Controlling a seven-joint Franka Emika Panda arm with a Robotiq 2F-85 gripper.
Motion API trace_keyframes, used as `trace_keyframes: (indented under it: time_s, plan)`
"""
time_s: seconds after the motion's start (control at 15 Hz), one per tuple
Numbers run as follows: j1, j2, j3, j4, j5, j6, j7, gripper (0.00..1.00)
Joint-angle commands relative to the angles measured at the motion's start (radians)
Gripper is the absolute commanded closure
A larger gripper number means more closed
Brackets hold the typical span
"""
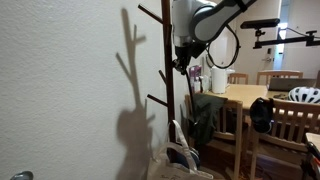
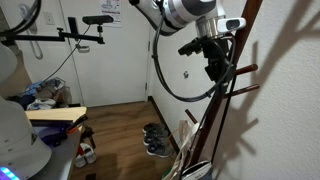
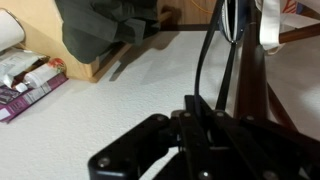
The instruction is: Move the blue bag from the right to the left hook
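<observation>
The gripper is up high by the wooden coat rack. The rack stands by the wall, off the end of the table. The gripper looks squeezed shut on the long dark straps of the blue bag. In the wrist view the straps come right out from between its fingers.

The bag hangs far down, near the foot of the rack, because its straps are so long. That is why the arm holds them up as high as the hooks. One hook sticks out just beside the gripper.

I think the job now is to bring the straps around the rack to a hook on the other side. The loop could catch on a wrong hook, so the move should be slow. I cannot tell if the straps touch any hook.
</observation>
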Motion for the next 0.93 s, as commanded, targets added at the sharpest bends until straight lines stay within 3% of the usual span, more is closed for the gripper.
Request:
trace_keyframes:
  time_s: [0.0, 0.4, 0.87]
  plan:
    - [-0.004, -0.127, 0.035, -0.043, -0.044, -0.131, 0.104, 0.97]
    - [-0.055, -0.235, 0.063, -0.064, -0.099, -0.21, 0.231, 0.97]
    - [-0.135, -0.335, 0.053, -0.148, -0.08, -0.141, 0.353, 0.97]
